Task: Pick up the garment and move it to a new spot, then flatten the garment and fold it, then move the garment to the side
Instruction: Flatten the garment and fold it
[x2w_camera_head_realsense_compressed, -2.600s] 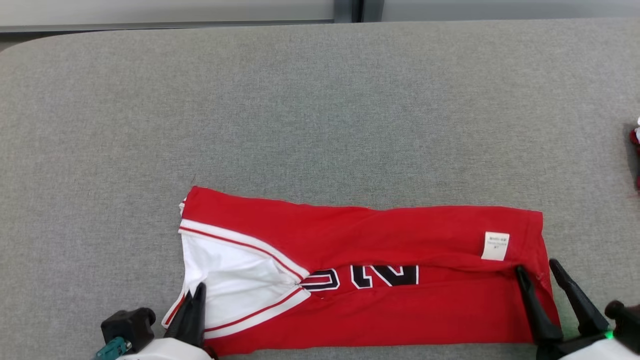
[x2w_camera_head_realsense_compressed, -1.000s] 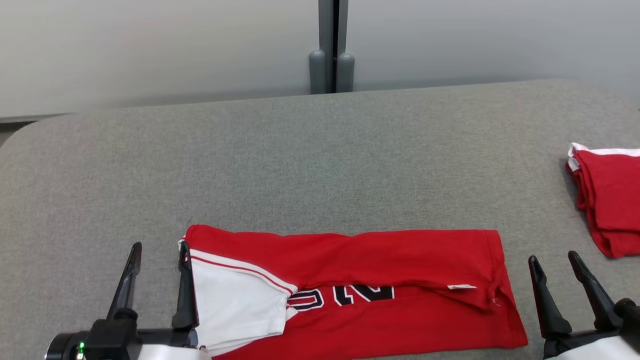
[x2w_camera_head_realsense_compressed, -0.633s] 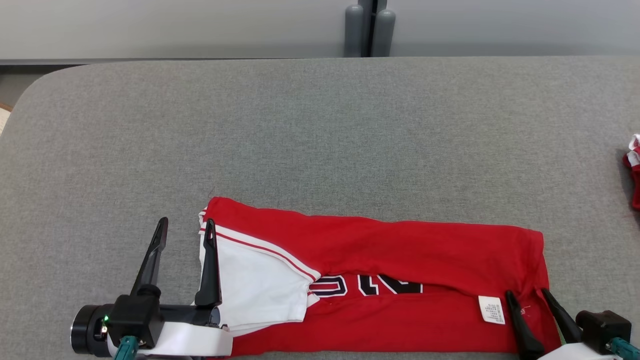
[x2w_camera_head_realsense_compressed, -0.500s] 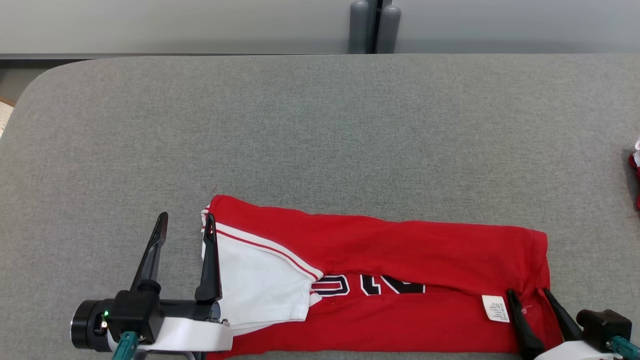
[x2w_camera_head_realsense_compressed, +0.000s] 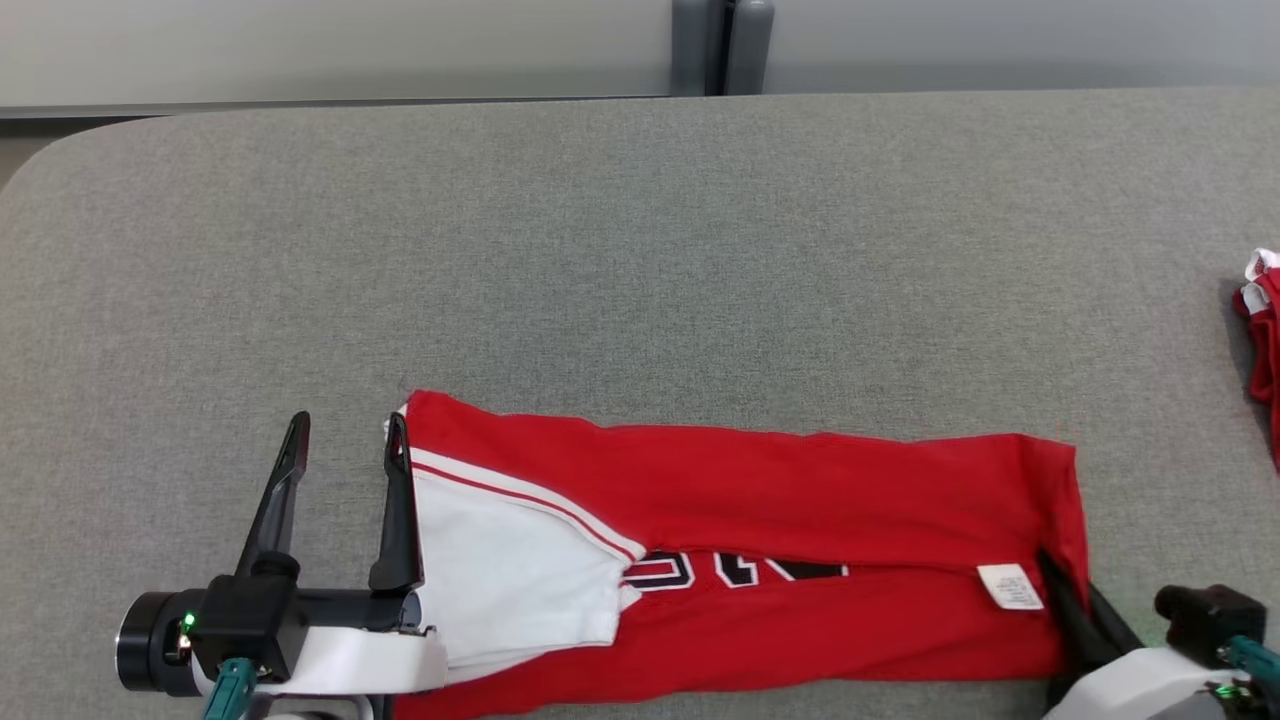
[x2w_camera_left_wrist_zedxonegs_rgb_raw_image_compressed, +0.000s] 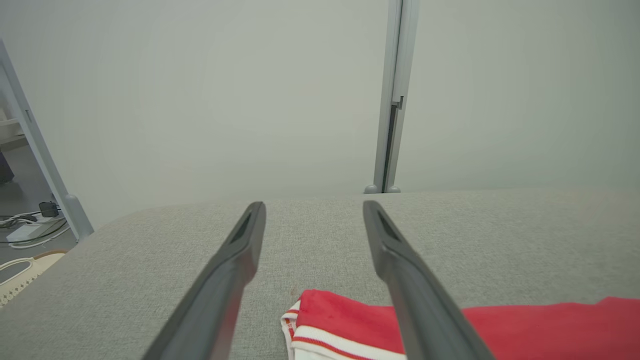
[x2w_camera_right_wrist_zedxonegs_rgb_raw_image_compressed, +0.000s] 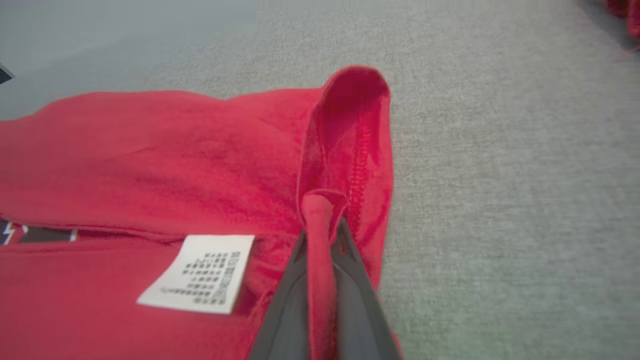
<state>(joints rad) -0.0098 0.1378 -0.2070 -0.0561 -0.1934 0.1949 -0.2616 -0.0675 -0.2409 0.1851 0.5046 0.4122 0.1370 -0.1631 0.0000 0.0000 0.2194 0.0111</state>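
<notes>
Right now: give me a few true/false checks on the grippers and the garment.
1. The right gripper is shut on the red garment. True.
2. The left gripper is clamped on the garment too. False: its fingers stand open, holding nothing.
3. The garment lies fully spread out. False: it is folded into a long band, with the lettering partly covered.
4. A white label sits near the right gripper. True.
5. More red cloth lies at the table's right edge. True.

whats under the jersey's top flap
Black lettering shows below the flap edge, on the jersey's lower layer. The rest of the lettering is covered.
</notes>
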